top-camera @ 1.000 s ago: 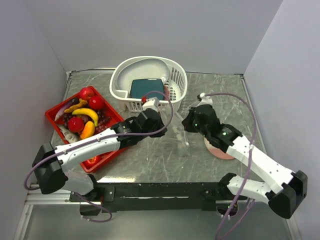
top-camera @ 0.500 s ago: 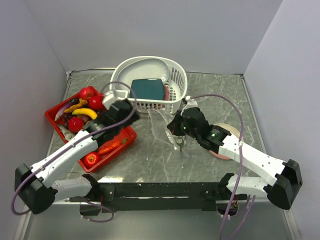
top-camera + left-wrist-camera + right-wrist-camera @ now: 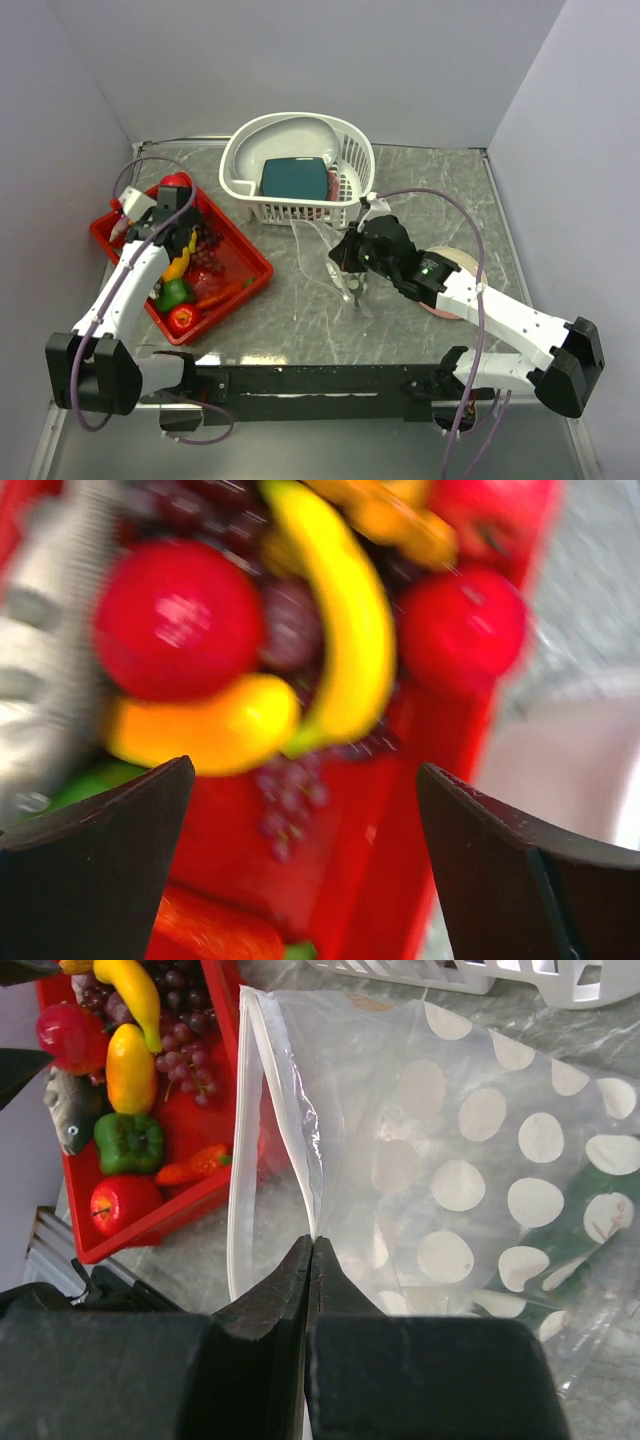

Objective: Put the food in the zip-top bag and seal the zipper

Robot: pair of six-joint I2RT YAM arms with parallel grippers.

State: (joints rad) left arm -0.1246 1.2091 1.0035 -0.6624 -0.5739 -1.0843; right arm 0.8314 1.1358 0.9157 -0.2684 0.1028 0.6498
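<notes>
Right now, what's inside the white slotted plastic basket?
A teal block and a small pinkish-red item beside it. The basket floor under the block is covered.

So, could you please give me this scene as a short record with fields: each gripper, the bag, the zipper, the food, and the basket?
left gripper: open, holding nothing, above the red tray
right gripper: shut on the edge of the zip-top bag
zipper: not sealed; the mouth appears open toward the tray
food: in the red tray, including banana, tomato, green pepper
white basket: behind the bag, holds a teal block
</notes>
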